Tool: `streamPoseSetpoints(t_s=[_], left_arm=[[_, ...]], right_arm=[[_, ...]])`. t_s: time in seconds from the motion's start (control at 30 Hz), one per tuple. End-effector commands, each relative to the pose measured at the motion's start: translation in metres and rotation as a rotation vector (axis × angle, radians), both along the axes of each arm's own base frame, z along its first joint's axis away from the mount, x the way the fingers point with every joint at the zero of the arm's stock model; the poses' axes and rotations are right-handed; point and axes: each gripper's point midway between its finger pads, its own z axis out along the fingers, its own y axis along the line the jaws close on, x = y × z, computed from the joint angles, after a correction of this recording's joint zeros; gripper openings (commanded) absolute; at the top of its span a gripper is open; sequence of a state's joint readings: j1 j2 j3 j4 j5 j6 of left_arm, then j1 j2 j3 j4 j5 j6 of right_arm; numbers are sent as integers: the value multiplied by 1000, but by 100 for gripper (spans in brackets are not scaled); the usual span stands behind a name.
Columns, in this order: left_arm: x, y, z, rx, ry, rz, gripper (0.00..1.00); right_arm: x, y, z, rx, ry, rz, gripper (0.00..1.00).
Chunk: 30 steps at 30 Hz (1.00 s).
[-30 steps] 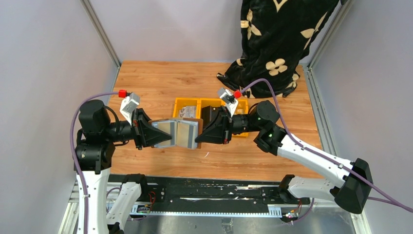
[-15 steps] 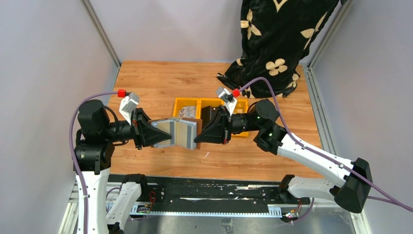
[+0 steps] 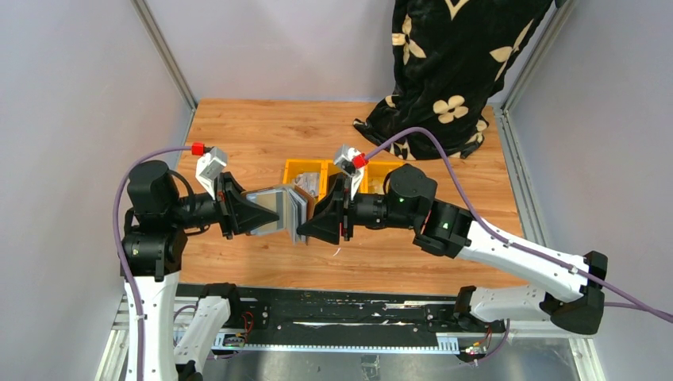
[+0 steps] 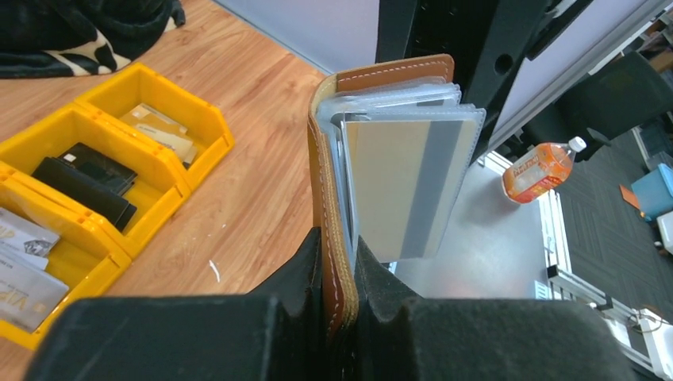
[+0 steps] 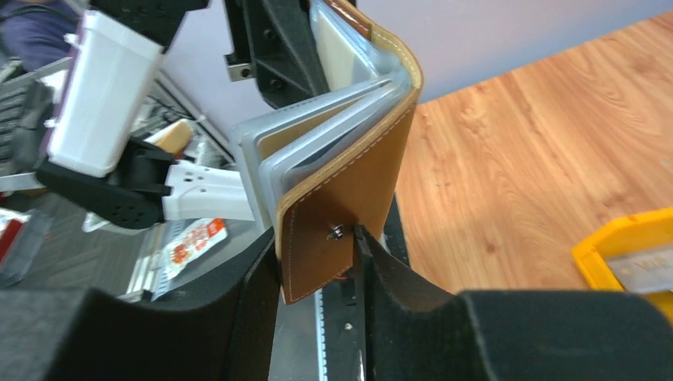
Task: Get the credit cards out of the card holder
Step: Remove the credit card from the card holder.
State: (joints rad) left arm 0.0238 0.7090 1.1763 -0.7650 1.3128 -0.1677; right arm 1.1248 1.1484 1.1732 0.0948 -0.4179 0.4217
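Note:
Only my left gripper holds the brown leather card holder in the air in front of the yellow tray. My left gripper is shut on one leather cover, fingertips pinching its edge. Clear sleeves fan out from it. The front sleeve holds a tan credit card with a grey stripe. My right gripper sits round the other cover's snap tab, a finger touching it beside the snap. The holder is half folded.
The tray holds black cards, tan cards and grey-white printed cards in separate compartments. A black floral cloth hangs at the back right. Grey walls stand on both sides.
My right gripper has moved left toward my left gripper. The holder has gone from spread flat to half folded, with its sleeves bunching.

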Motion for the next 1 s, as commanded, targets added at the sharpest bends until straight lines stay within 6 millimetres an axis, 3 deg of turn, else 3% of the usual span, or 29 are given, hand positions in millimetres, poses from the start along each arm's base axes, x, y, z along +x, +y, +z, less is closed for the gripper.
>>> streamPoseSetpoints(t_s=[0.0,0.2,0.37,0.47,0.53,0.57,0.6,0.7,0.97], left_arm=[[-24,-5,11,-31,-7,-100,7],[-25,-5,11,-30,-12,-101,7],[-24,-4,9,-28,-12,-95,10],[-18,-3,4,-13,-23,-56,24],[-15,-2,0,-1,-34,-23,37],[-12,-1,-1,5,-37,-3,50],[-9,0,-3,13,-38,21,58],[-1,4,-9,36,-50,95,96],[9,16,-27,99,-139,227,100]], right_arm=[[52,-4,-29,-178,-57,-321,40],[73,-19,-33,-279,-116,-522,40],[62,-10,-25,-220,-119,-473,37],[48,6,-15,-147,-94,-385,36],[41,14,-10,-127,-78,-349,15],[41,17,-8,-130,-74,-349,4],[41,19,-8,-142,-75,-354,0],[47,18,-8,-226,-158,-438,0],[58,22,-1,-423,-419,-613,0]])
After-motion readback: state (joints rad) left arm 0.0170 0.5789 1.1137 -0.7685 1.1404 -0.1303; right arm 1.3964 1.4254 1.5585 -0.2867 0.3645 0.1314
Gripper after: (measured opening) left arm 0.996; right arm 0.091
